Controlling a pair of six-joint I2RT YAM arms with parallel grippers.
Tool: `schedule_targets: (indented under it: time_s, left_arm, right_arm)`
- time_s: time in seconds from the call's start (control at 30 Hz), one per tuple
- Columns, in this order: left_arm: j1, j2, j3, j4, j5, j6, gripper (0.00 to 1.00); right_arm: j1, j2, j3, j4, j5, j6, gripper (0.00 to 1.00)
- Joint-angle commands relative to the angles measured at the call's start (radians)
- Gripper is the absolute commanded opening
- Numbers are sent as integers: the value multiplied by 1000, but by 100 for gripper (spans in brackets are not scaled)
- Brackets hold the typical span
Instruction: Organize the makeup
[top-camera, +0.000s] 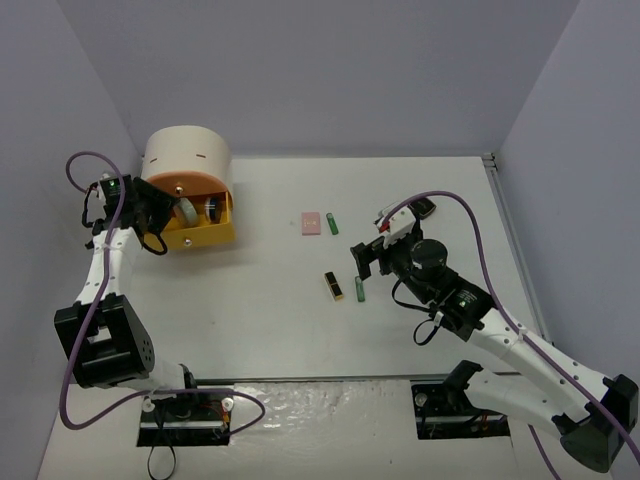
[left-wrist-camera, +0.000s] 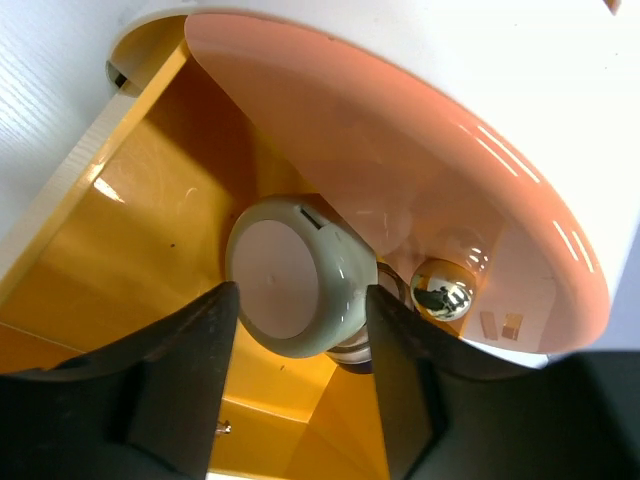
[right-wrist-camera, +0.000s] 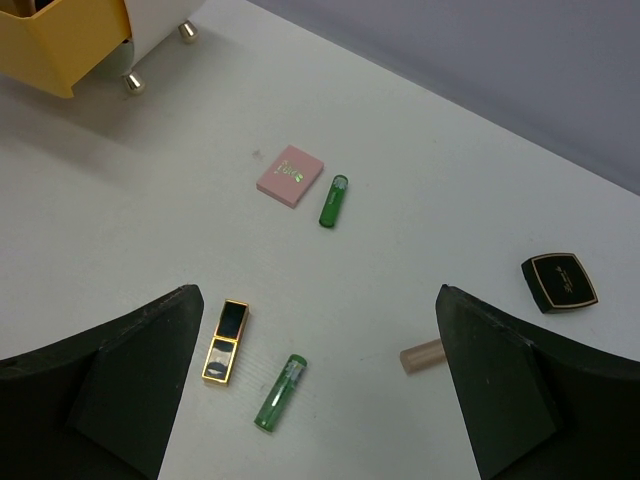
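We hold our right end effector (right-wrist-camera: 316, 300) wide open, with the nearer green tube (right-wrist-camera: 280, 392) just below it, pointing long-ways forward.

Drum box (top-camera: 185, 155) cream, front peach-pink. Open drawer (top-camera: 200, 237) yellow-orange inside and out. Round compact (left-wrist-camera: 290, 275) in it sage, paler grey-lilac face. Ball knob (left-wrist-camera: 443, 290) shiny silver. Table (top-camera: 270, 300) white, walls (top-camera: 300, 70) pale lilac-grey. Pink square (right-wrist-camera: 290, 177) has a small green mark. Far tube (right-wrist-camera: 333, 200) and near tube (right-wrist-camera: 280, 392) green. Left of the near one, gold tube (right-wrist-camera: 226, 341) with black panels. Right: peach stick (right-wrist-camera: 422, 356); black compact (right-wrist-camera: 559, 281), thin gold line. Left arm (top-camera: 105, 270) and right arm (top-camera: 530, 355) white, black joints. Cables (top-camera: 480, 240) purple.
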Motion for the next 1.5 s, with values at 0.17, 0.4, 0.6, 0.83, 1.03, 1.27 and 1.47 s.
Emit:
schedule_targets:
  time_s: [0.17, 0.4, 0.6, 0.83, 1.03, 1.27, 1.47]
  left_arm:
    - [3, -34, 83, 43, -2, -8, 56]
    - [3, -95, 131, -17, -10, 50, 57]
    - [3, -177, 173, -105, -59, 120, 58]
    - [2, -254, 154, -112, -8, 183, 59]
    - [-27, -329, 114, -194, 125, 313, 68]
    - [-173, -474, -33, -241, 124, 511, 87]
    - [-302, -566, -256, -153, 113, 560, 94]
  right_arm:
    - [-5, -21, 9, 60, 45, 9, 100]
    - [-8, -8, 29, 45, 86, 22, 100]
    - [-33, 12, 79, 12, 119, 37, 100]
    - [-143, 60, 129, -28, 120, 88, 100]
    - [-424, 205, 204, -56, -49, 191, 100]
    - [-596, 471, 333, -55, -112, 232, 100]
    - [-692, 749, 486, -53, -144, 269, 100]
